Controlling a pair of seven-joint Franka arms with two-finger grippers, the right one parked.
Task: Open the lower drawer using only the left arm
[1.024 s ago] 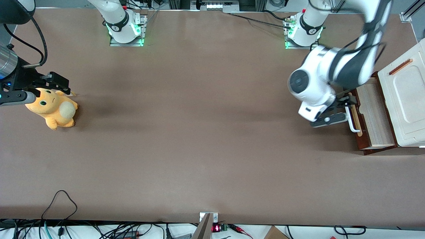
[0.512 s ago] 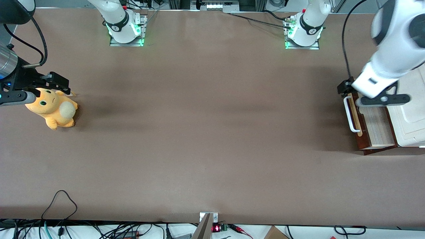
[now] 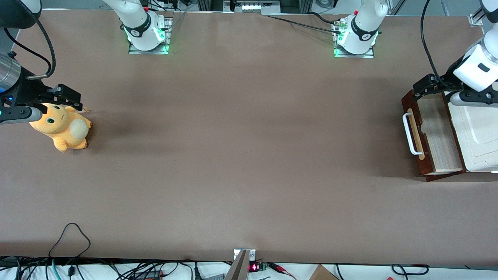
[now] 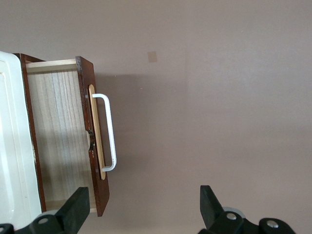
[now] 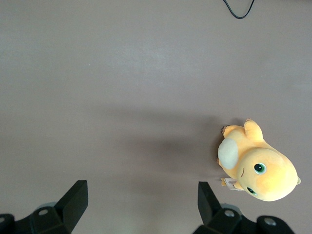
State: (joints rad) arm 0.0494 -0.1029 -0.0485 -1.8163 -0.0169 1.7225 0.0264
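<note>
Parts of the left arm (image 3: 476,66) run off the frame edge in the front view, so we see only its white wrist, hand and black camera bracket, raised over the corner of the cabinet (image 3: 480,128) farthest from the front camera. We can make out the hand (image 4: 141,209) itself in that view. In the wrist view its two dark fingers (image 4: 75,212) are cut off by the picture's border, but they stand wide apart with nothing between them and nothing in their hold.

Below the hand sits the lower drawer (image 3: 433,134), pulled out from under the cream-white top of the cabinet. Its long axis runs toward and away from the front camera, and its dark reddish-brown front faces the parked arm's end of the surface (image 3: 241,155). The white bar handle (image 3: 410,134) lies along that same axis, fixed on a pale wood strip, and sticks out from the front; the hand is well apart from it and touches no part of the drawer. In the wrist view one fingertip overlaps the drawer's nearest corner only by sight.

We look into the drawer's light wood inside (image 4: 58,141) and find only bare grain. The part under the cream-white top is hidden from us.

Toward the parked arm's end, well away from the hand, a yellow plush toy (image 3: 62,128) lies on the surface.
</note>
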